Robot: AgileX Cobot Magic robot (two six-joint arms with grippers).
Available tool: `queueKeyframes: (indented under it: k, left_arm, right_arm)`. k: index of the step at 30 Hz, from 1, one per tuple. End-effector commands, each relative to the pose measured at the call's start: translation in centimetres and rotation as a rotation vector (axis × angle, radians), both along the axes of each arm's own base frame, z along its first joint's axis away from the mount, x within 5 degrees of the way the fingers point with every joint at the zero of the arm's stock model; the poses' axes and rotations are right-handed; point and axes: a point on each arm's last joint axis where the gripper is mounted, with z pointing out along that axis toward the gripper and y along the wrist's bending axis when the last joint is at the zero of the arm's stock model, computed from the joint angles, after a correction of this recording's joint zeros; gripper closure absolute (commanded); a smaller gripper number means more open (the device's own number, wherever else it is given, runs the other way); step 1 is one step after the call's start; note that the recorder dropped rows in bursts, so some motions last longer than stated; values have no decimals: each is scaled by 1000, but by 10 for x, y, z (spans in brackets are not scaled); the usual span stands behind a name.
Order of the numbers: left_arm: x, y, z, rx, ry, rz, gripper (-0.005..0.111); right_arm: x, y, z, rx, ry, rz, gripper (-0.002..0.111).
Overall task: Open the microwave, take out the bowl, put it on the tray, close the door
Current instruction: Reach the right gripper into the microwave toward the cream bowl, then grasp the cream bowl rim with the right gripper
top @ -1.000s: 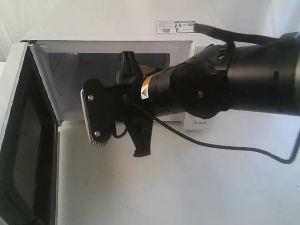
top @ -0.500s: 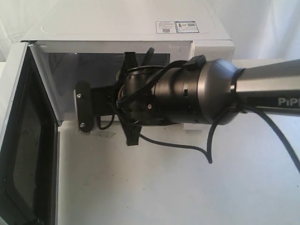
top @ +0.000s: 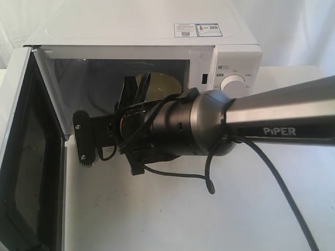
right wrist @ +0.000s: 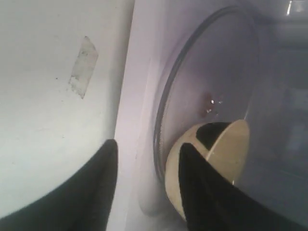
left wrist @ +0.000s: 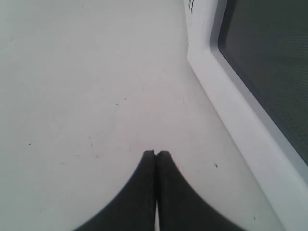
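The door stands open at nine o'clock; the take-out step is in hand. The right gripper, jaws apart, reaches into the microwave. The bowl sits on the turntable, its rim not yet between the jaws. Next: close on that rim, lift clear.

White boxy microwave upright on table. Door, with dark window, swung fully open at left. Cream glossy bowl inside the microwave, near front opening.
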Motion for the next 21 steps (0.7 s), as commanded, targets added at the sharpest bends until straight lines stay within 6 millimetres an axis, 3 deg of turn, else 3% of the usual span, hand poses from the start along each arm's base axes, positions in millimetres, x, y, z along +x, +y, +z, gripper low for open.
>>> queueKeyframes:
  k: [1, 8, 21]
  left_arm:
    - [0, 0, -1, -11, 4, 0, 107]
    - [0, 0, -1, -11, 4, 0, 107]
    - [0, 0, -1, -11, 4, 0, 107]
  right_arm:
    - [14, -11, 5, 42, -75, -114, 53]
    - [33, -30, 7, 105, -96, -209, 51]
    - [52, -27, -14, 134, -62, -224, 51]
